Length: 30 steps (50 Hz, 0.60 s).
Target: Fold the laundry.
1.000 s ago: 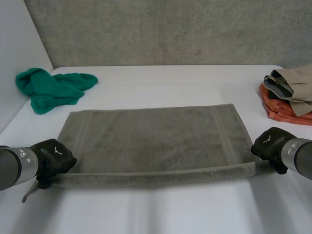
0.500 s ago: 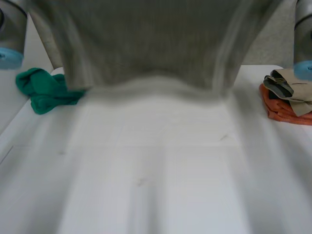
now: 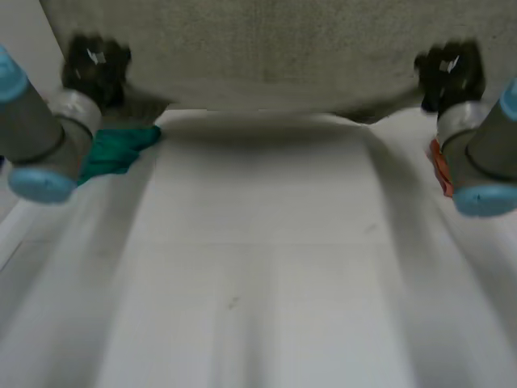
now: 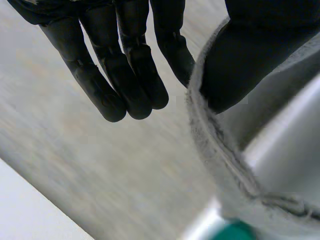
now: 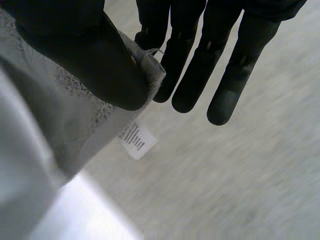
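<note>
The grey towel (image 3: 266, 81) is stretched between my two hands over the far part of the white table (image 3: 258, 275). My left hand (image 3: 95, 66) holds one end of it and my right hand (image 3: 449, 71) the other. In the left wrist view the thumb (image 4: 250, 55) presses the towel's hem (image 4: 210, 145) while the fingers (image 4: 125, 80) stay straight. In the right wrist view the thumb (image 5: 95, 65) pins a towel corner (image 5: 90, 120) that carries a white label (image 5: 136, 140), beside straight fingers (image 5: 200, 70).
A green cloth (image 3: 119, 149) lies at the far left, partly behind my left arm. An orange garment (image 3: 440, 171) peeks out beside my right arm at the far right. The near and middle table surface is bare.
Both hands have lifted the towel's near edge off the table, swung it up past the camera and carried it towards the far side. The towel no longer lies flat.
</note>
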### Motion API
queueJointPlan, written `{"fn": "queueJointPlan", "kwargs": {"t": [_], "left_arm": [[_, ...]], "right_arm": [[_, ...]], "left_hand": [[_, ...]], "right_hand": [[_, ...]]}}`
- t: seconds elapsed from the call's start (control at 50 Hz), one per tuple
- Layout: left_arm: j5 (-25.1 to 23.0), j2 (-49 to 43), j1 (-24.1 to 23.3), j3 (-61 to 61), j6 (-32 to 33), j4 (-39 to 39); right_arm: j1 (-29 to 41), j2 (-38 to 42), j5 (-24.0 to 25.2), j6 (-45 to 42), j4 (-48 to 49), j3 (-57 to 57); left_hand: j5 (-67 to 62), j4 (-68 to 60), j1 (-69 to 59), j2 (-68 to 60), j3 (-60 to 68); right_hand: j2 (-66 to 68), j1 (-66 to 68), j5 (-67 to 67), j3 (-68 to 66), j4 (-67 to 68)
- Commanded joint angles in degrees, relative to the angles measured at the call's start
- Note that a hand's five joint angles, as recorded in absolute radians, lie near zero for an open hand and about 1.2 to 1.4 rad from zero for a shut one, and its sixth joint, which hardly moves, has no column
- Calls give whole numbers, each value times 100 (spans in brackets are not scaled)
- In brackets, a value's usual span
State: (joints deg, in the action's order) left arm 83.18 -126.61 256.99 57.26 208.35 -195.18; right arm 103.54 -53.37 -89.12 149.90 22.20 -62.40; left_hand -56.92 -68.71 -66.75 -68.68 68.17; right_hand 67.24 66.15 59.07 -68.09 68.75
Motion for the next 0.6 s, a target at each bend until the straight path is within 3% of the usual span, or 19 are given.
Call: {"fn": "queueJointPlan", "kwargs": {"t": [0.02,0.14,0.22,0.26,0.38,0.48,0.6], "left_arm": [[-110,118,27,1751,759,112],[-136,926,44,3087,1514,735],[-127,1656,79,3879,2121,1613],[-110,2034,97,4239,2507,2412],[-144,2518,184,4461,3316,4301],[-277,2361,141,3732,3344,4226],[-198,1579,-87,2528,2782,3619]], "right_arm": [[-185,-23,149,-540,-751,-1150],[-431,-620,175,-1225,-2015,-1915],[-703,-1218,184,-2016,-3377,-2478],[-870,-1587,237,-2473,-3985,-2776],[-1134,-2255,596,-3352,-4408,-3190],[-1091,-2073,808,-3284,-4224,-3050],[-845,-1449,677,-2502,-3654,-2427]], "left_hand": [[-1308,-1129,-1325,-1132,1183],[-1308,-1129,-1325,-1132,1183],[-1308,-1129,-1325,-1132,1183],[-1308,-1129,-1325,-1132,1183],[-1308,-1129,-1325,-1132,1183],[-1308,-1129,-1325,-1132,1183],[-1308,-1129,-1325,-1132,1183]], "right_hand": [[1276,1385,1093,-1191,1125],[1276,1385,1093,-1191,1125],[1276,1385,1093,-1191,1125],[1276,1385,1093,-1191,1125],[1276,1385,1093,-1191,1125],[1276,1385,1093,-1191,1125],[1276,1385,1093,-1191,1125]]}}
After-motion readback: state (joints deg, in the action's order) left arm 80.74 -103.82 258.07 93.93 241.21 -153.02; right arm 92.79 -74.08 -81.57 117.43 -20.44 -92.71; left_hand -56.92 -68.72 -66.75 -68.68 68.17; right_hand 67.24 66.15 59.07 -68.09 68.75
